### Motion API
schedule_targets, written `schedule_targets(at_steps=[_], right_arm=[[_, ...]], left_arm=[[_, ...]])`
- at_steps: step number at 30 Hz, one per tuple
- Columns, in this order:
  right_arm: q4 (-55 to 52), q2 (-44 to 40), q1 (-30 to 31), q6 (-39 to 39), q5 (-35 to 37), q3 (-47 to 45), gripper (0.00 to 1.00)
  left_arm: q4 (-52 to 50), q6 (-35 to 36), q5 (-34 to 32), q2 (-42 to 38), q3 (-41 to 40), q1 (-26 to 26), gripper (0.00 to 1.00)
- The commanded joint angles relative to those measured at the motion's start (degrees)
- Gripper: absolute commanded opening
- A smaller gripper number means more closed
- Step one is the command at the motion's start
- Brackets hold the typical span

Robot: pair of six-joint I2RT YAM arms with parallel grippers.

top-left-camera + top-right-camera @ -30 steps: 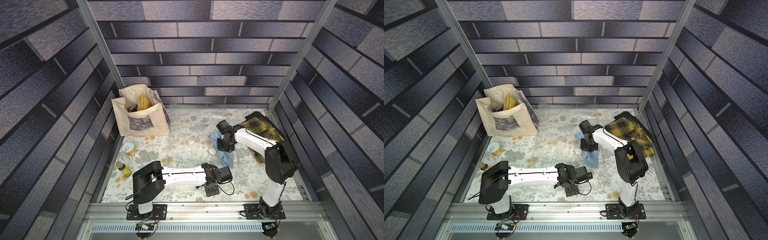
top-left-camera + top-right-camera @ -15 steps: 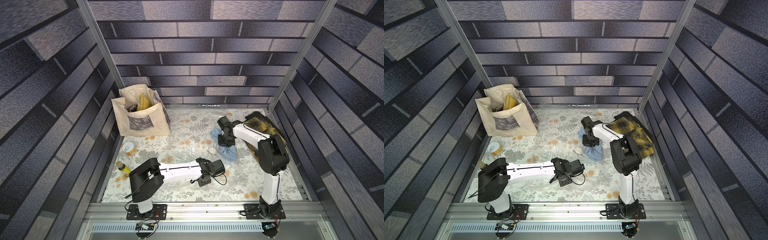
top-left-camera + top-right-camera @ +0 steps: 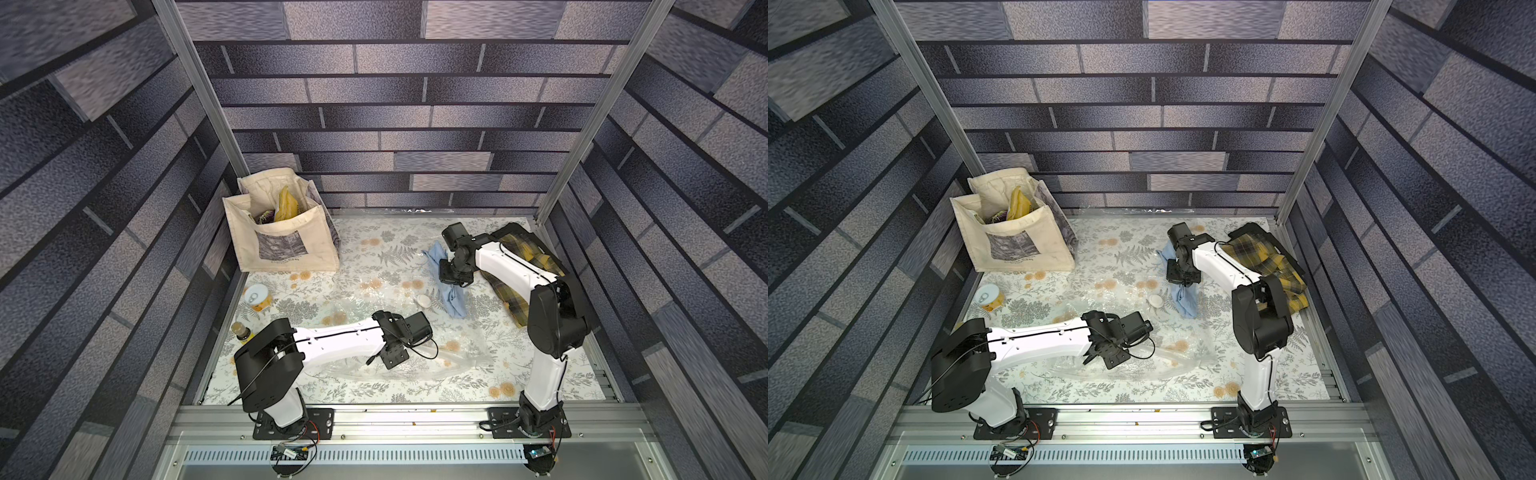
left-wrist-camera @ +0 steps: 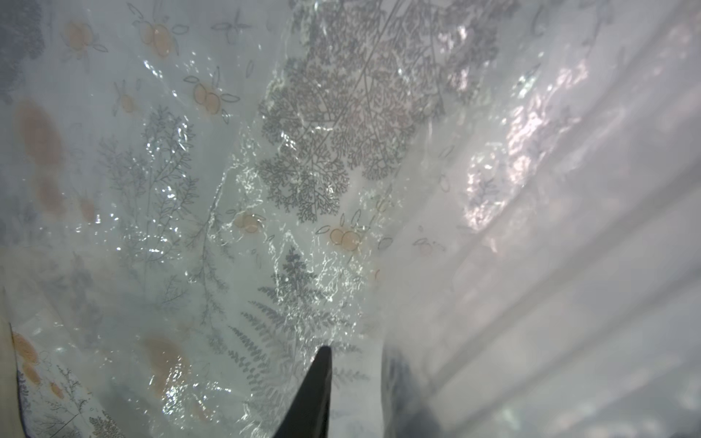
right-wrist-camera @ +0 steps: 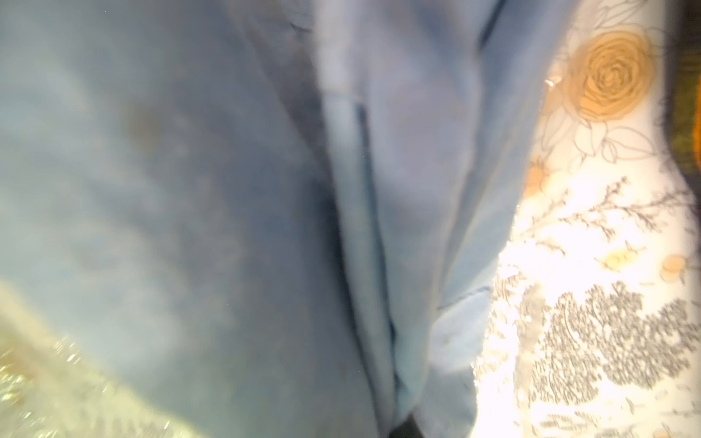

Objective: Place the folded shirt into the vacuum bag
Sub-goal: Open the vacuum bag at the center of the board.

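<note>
The folded shirt is light blue and hangs from my right gripper, which is shut on its upper part at the right rear of the table; its lower end reaches the table beside the white valve cap. In the right wrist view the shirt fills most of the frame. The vacuum bag lies clear and crinkly over the middle of the floral tablecloth. My left gripper is closing on a raised fold of the vacuum bag; one dark finger shows, the other sits behind the film.
A cream canvas tote stands at the back left. A can and a small bottle sit along the left edge. A yellow-black plaid cloth lies at the back right, under the right arm.
My left gripper has nearly closed on the bag's plastic and drawn back toward the left. The right gripper has carried the blue shirt a little farther back.
</note>
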Motion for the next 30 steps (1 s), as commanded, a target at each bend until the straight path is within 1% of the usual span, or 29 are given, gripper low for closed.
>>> schedule_targets(at_steps=[1,4,6,8,11,13,15,19,22,24,26,30], right_arm=[[-0.5,-8.1,3.3,3.1,-4.1,-5.0,0.0],[-0.6,-13.9,4.0,5.2,-3.6,-11.5,0.0],[0.3,-15.4,4.3,6.1,-4.6,-15.9,0.0],[1.5,-13.6,4.3,6.1,-5.3,-19.4,0.0],[3.3,-8.8,4.0,5.1,-2.1,-20.5,0.0],[3.7,-4.2,3.6,4.1,-0.5,-17.7,0.0],[3.4,1.2,2.7,2.8,1.1,-13.0,0.0],[0.8,13.9,0.9,-0.1,3.2,0.8,0.0],[-1.6,18.6,0.7,-2.8,3.9,10.0,0.0],[-3.4,18.2,0.7,-4.4,3.6,13.8,0.0],[-4.1,14.8,0.5,-5.1,3.5,14.6,0.0],[-6.1,3.6,-0.2,-5.6,2.3,13.3,0.0]], left_arm=[[2.8,-2.5,4.9,-0.4,2.7,-0.8,0.15],[4.7,-3.7,7.7,1.4,4.7,-0.8,0.08],[5.4,-4.2,9.6,3.0,6.4,-0.5,0.05],[6.0,-4.4,10.9,5.0,8.4,0.0,0.04],[6.5,-4.1,12.8,7.6,11.4,0.3,0.04],[6.8,-3.9,14.0,9.4,13.4,0.6,0.04],[6.6,-3.7,14.7,11.3,15.2,1.3,0.04],[5.8,-3.4,14.6,14.9,18.5,4.8,0.04],[5.9,-3.4,15.3,15.9,20.4,6.9,0.03],[6.0,-3.5,15.4,16.3,21.5,7.8,0.03],[5.9,-3.6,15.5,16.5,22.4,8.3,0.03],[5.9,-4.0,15.8,16.7,22.9,8.4,0.04]])
